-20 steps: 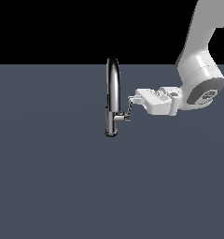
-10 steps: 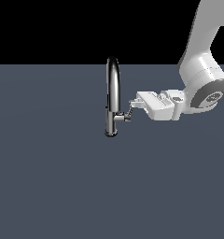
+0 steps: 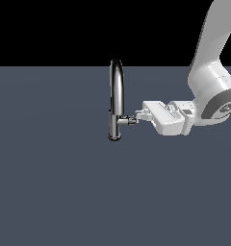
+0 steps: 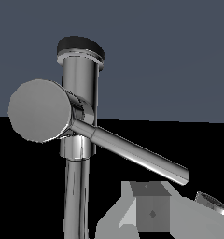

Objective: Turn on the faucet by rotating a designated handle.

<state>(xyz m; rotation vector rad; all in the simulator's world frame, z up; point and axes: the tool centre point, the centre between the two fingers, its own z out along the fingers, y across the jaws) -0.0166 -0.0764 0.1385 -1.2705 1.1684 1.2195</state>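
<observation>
1. The faucet (image 3: 116, 98) is standing upright on the flat grey surface (image 3: 55, 192), its chrome spout arching over at the top and its cylindrical base resting on the surface.
2. The handle (image 3: 128, 120) is sticking out sideways from the lower part of the faucet, toward the exterior view's right, a little above the base.
3. The hand (image 3: 137, 116) is lying roughly level with the handle, coming in from the side of the faucet that faces the exterior view's right, its fingertips reaching the outer end of the stub.
4. The white arm (image 3: 211, 91) is descending from above and bending toward the faucet, carrying the hand behind the fingertips.
5. In the wrist view the faucet (image 4: 79, 140) is filling much of the picture, with the round end cap of the stub facing the camera and the handle (image 4: 132, 151) showing as a thin chrome rod slanting away from it.
6. One grey fingertip (image 4: 151, 212) is showing just beside the free end of that rod, with a small gap between them.
7. Whether the hand is spread or pressed together cannot be told: only one finger is showing clearly in the wrist view, and the exterior view is too small to separate the fingers.
</observation>
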